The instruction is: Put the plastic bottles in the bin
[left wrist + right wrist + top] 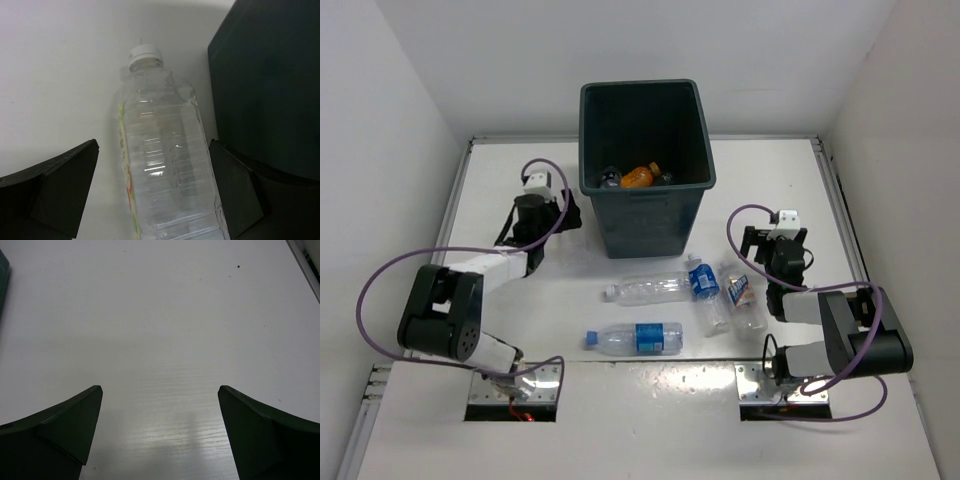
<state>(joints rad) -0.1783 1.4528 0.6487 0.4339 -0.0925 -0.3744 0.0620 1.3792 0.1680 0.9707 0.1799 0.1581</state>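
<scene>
The dark grey-green bin (650, 215) stands at the back centre of the table. My left gripper (552, 212) is low at the bin's left side. In the left wrist view it (153, 145) is open, with its jaws on either side of a clear plastic bottle (160, 100) with a white cap. That bottle lies on the table beside the bin wall (270, 85). It is hidden in the top view. An unlabelled bottle (645, 288), two blue-labelled bottles (635, 338) (707, 290) and a white-blue labelled bottle (740, 292) lie in front of the bin. My right gripper (772, 250) (160, 387) is open over bare table.
The bin holds an orange bottle (638, 177) and some dark items. White walls close the table in on the left, back and right. A metal rail (835, 200) runs along the right edge. Purple cables loop off both arms.
</scene>
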